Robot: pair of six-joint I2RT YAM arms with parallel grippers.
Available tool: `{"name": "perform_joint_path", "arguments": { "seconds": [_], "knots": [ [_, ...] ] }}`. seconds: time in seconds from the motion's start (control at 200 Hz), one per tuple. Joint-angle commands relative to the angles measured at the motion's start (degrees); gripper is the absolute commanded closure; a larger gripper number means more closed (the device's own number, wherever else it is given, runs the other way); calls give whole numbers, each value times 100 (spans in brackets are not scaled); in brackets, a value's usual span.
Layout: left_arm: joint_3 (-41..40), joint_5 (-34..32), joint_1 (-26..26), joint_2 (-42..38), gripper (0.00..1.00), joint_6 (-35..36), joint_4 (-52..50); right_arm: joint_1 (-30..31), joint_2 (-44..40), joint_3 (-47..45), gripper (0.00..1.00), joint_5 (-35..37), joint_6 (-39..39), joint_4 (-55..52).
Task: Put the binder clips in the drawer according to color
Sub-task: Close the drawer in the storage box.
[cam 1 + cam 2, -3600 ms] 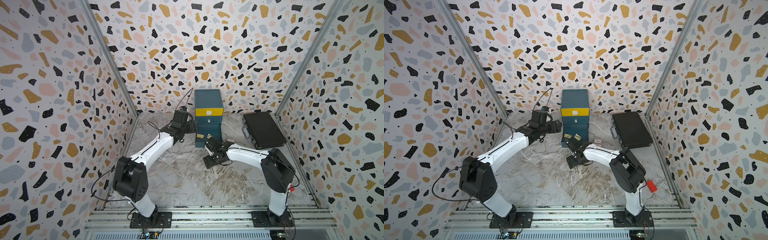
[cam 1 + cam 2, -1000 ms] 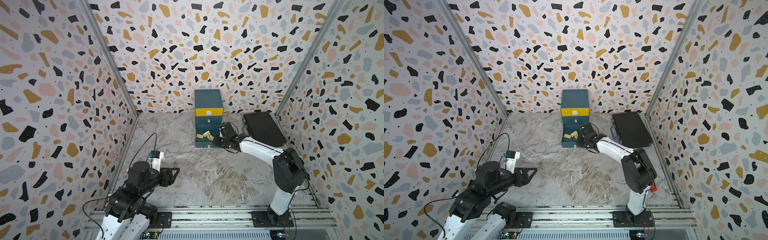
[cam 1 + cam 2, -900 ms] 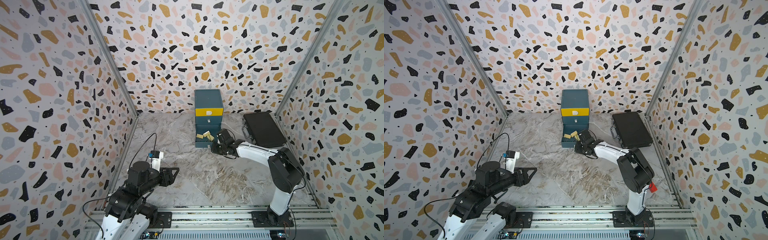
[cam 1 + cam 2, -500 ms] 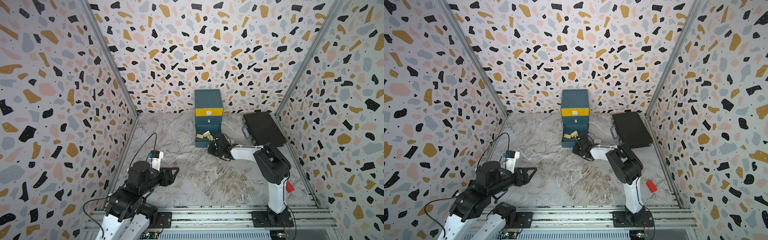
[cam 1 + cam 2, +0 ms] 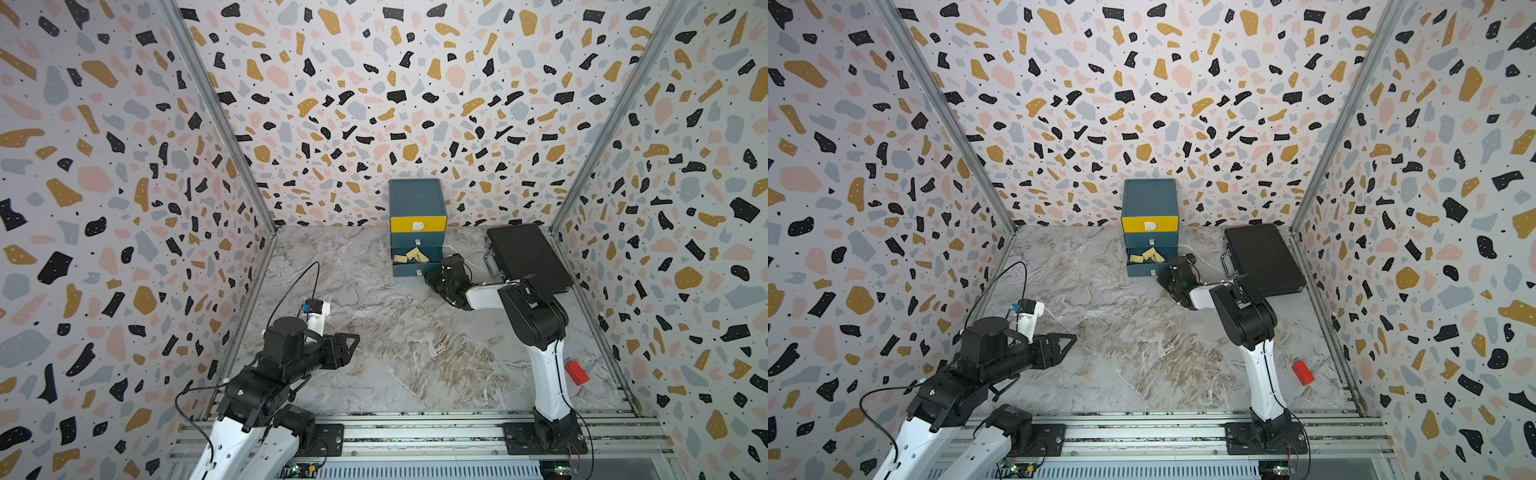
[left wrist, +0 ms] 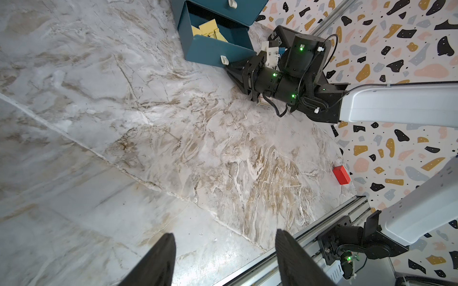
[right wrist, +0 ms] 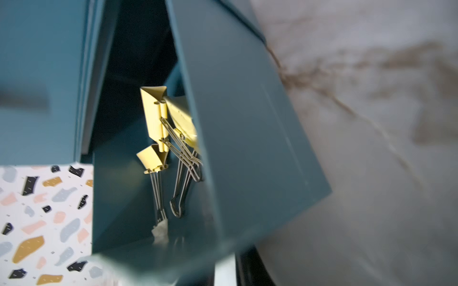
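At the open bottom drawer (image 5: 409,271), the right gripper (image 6: 234,71) is nearly shut; the left gripper (image 6: 224,236) hangs spread, empty. Closing seems next: push the front squarely.

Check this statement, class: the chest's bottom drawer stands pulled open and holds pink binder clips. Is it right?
Not quite. The binder clips in the bottom drawer are yellow, not pink; the right wrist view shows them plainly. The drawer does stand pulled open.

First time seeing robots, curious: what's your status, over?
Left gripper open, empty. Right gripper at bottom drawer front, jaws nearly shut. Three yellow binder clips inside. Red block aside.
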Motion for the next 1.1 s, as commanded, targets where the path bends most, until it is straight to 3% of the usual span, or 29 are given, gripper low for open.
{"name": "perform_joint_path", "arguments": {
  "seconds": [0.0, 0.841, 0.976, 1.096],
  "knots": [
    [-52, -52, -24, 10, 33, -27, 190, -50, 112, 414, 78, -69, 220, 163],
    [-346, -119, -26, 227, 34, -265, 714, -225, 1024, 1707, 52, 134, 1432, 67],
    [-328, -170, -20, 306, 33, -334, 855, -247, 868, 1453, 51, 37, 1451, 174],
    [-251, -352, -20, 403, 28, -423, 953, -256, 132, 551, 51, 202, 1261, 181]
  ]
}}
